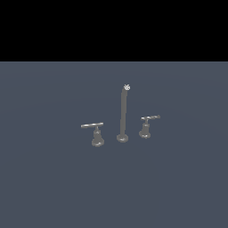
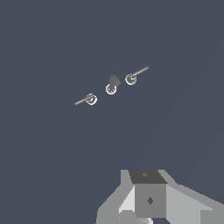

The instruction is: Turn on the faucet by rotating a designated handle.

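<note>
Bench (image 1: pixel 49 178): 1 flat slate-blue surface, fills the lower part of the exterior view; black band above it.

Faucet (image 1: pixel 123 113): 1 set, grey metal, 3 separate pcs standing on the bench in a rough row, none touching. Centre pc = tall thin upright spout w/ small white tip (image 1: pixel 127 87) at top and a round base at the foot. 2 lever handles flank it, 1 per side.

Long handle (image 1: pixel 94 133): on the exterior view's left of the spout, nearer the camera; paler, longer lever bar lying about level on a bell-shaped base.

The handle (image 1: pixel 147 126): on the exterior view's right of the spout, a bit further back. Smaller, grey, short thin lever bar sitting on a bell-shaped base; bar about level, free end pointing to the exterior view's right, away from the spout.

Wrist view: same 3 pcs seen from above, small and far off. Spout base reads as a ring (image 2: pixel 111 89) w/ a dark stub beside it; 2 more rings w/ thin bars sticking out (image 2: pixel 136 75) (image 2: pixel 85 100). Can't tell which of those is the short one at this size.

Gripper (image 2: pixel 146 205): 1, only its grey blocky body and fingertips show at the edge of the wrist view, well apart from the faucet. Fingertips in frame, but can't tell if the jaws are spread or pressed together. Not seen in the exterior view.
</note>
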You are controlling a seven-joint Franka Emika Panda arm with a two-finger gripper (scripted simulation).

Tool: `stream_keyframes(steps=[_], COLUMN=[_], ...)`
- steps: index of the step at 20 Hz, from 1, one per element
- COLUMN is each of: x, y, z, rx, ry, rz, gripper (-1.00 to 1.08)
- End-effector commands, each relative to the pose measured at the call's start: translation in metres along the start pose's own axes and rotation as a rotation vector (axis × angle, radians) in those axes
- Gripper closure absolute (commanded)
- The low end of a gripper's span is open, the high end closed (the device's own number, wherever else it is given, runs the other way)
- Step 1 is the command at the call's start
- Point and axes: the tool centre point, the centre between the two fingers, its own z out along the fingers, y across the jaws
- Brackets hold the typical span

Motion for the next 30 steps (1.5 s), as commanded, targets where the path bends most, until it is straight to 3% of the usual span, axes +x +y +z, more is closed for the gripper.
stream_keyframes(steps=[1, 17, 30], x=[0.022, 0.144, 0.213], y=[0.0, 0.016, 0.045], z=[0.013, 0.124, 0.247], rx=[0.005, 0.03, 0.043], ry=[0.001, 0.004, 0.006], rz=[0.065, 0.487, 0.836], gripper=[1.08, 1.08, 1.08])
